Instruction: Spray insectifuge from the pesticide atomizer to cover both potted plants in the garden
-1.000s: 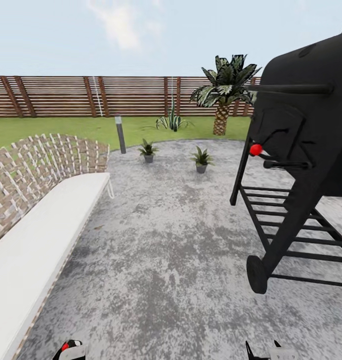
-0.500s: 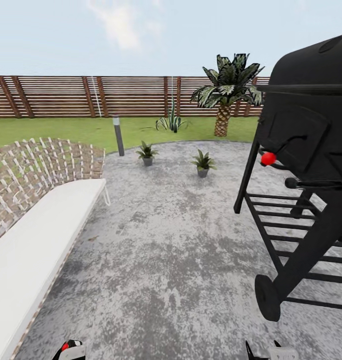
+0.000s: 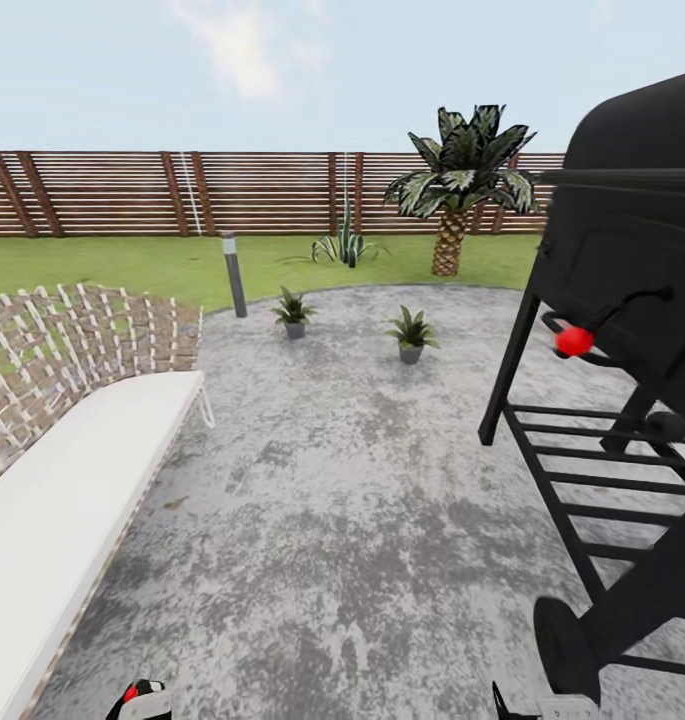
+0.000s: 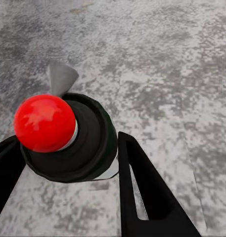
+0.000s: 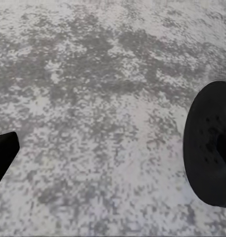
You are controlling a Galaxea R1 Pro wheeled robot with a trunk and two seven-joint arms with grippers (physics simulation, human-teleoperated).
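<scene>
Two potted plants stand on the far part of the grey stone patio, one on the left (image 3: 294, 314) and one on the right (image 3: 411, 335), each a low green rosette in a small grey pot. At the head view's lower edge my left gripper (image 3: 137, 700) holds the pesticide atomizer (image 3: 131, 692), whose red tip shows. In the left wrist view, my left gripper (image 4: 68, 165) is shut on the atomizer (image 4: 90, 136), dark with a red tip (image 4: 43, 123). My right gripper (image 3: 527, 706) is low at the right; one black finger (image 5: 3, 150) shows, with nothing held.
A big black grill (image 3: 622, 330) on a wheeled frame stands close at the right, its wheel (image 5: 210, 143) near my right gripper. A woven bench with a white cushion (image 3: 72, 470) runs along the left. Beyond the patio are a grey bollard lamp (image 3: 232, 273), an agave (image 3: 346, 245), a palm (image 3: 460, 185) and a fence.
The whole picture has shifted, so the camera has moved: the grill now sits further right and lower, the bench lower left. Both grippers hold the same place in view.
</scene>
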